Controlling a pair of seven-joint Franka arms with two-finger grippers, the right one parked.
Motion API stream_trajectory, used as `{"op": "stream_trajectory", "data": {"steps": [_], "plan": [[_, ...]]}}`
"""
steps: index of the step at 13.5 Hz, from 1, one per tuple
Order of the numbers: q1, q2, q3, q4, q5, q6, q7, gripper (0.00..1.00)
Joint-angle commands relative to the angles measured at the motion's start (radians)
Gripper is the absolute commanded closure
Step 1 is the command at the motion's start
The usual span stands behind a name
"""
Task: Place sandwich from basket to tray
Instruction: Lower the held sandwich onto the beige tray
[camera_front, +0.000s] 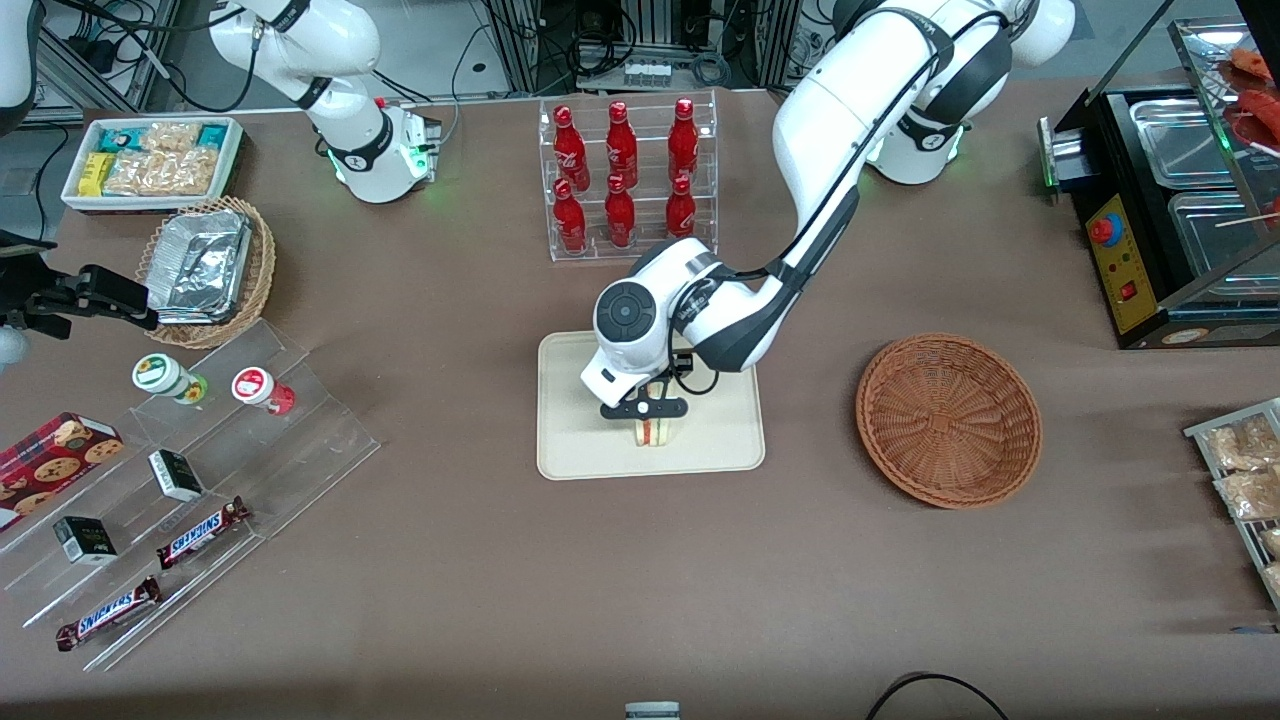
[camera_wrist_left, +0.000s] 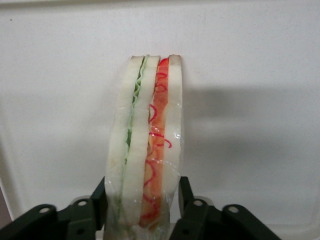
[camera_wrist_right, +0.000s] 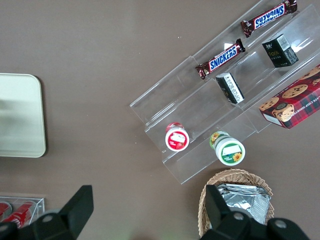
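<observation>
- Sandwich (camera_front: 655, 432) stands on its edge over the tray (camera_front: 580, 440), near the tray's middle, with the hand (camera_front: 647, 412) right above it.
- Hand is clamped on the sandwich: in the wrist view 1 black finger (camera_wrist_left: 100, 197) presses each outer slice of bread, cream tray surface filling the background.
- Whether the sandwich actually rests on the tray or hangs just above it, I cannot tell.
- Basket (camera_front: 948, 420) sits empty on the tabletop toward the working arm's end, well apart from the tray.
- Progress call: carry looks done, with the sandwich out of the basket and over its target. What's left is letting go and lifting clear.
- Count: 1 sandwich, 1 reddish-brown basket, 1 tray.
- Also on the tabletop: 6 red bottles (camera_front: 620, 175) in a clear rack, farther from the camera than the tray.
- Toward the parked arm's end: 2 Snickers bars (camera_front: 200, 532) on a clear stepped stand, 2 round lidded cups (camera_front: 165, 376), 2 small dark boxes (camera_front: 175, 474), and 1 tan basket of foil containers (camera_front: 205, 270).
</observation>
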Motion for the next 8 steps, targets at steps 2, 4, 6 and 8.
{"op": "stream_trajectory", "data": {"steps": [2, 4, 6, 8], "plan": [[-0.019, 0.003, 0.016, 0.036, 0.015, -0.007, -0.020, 0.00], [-0.018, -0.022, 0.016, 0.036, 0.015, -0.024, -0.019, 0.00], [-0.016, -0.033, 0.015, 0.074, 0.010, -0.072, -0.019, 0.00], [-0.011, -0.040, 0.013, 0.135, 0.007, -0.157, -0.011, 0.00]]}}
